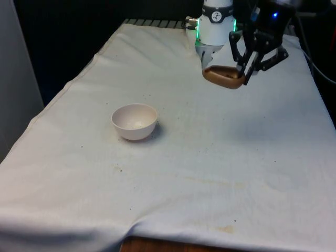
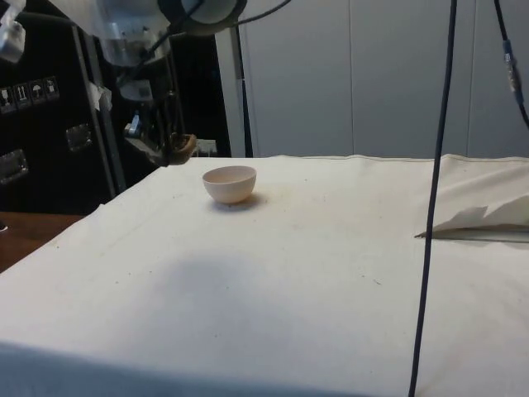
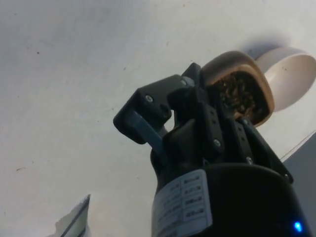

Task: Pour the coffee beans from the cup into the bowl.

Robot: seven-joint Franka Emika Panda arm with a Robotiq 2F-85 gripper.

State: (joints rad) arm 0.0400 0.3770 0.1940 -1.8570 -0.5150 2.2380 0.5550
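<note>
Gripper (image 1: 244,67) sits upper right of the front view, up off the cloth, clenched on a brown cup (image 1: 224,76); fingers pinch the cup's rim on the front view's right side, cup body sticks out toward the front view's left. Cup reads as tilted, mouth partly facing the camera there, but contents can't be made out from that angle. Wrist view fills that in: cup (image 3: 241,89) is loaded w/ dark coffee beans (image 3: 238,92), heaped inside the wooden-looking rim, black fingers (image 3: 207,116) closed over the near edge. Same wrist view has the bowl (image 3: 291,74) just past the cup, pale, part cut off by the frame edge. Front view puts the bowl (image 1: 135,121) left of centre, well apart from the cup, standing upright on the white cloth (image 1: 220,157); inside looks bare, a faint speckle at most, can't tell more. Side view: gripper (image 2: 165,147) and cup (image 2: 178,149) upper left, bowl (image 2: 230,183) to their right, cup a bit higher than the bowl rim; a black cable (image 2: 434,198) hangs down the right part of the frame, folded cloth corner at right edge. Writing: a white label on the gripper body in the wrist view, print too small to read. Small stains dot the cloth near the lower edge of the front view.
</note>
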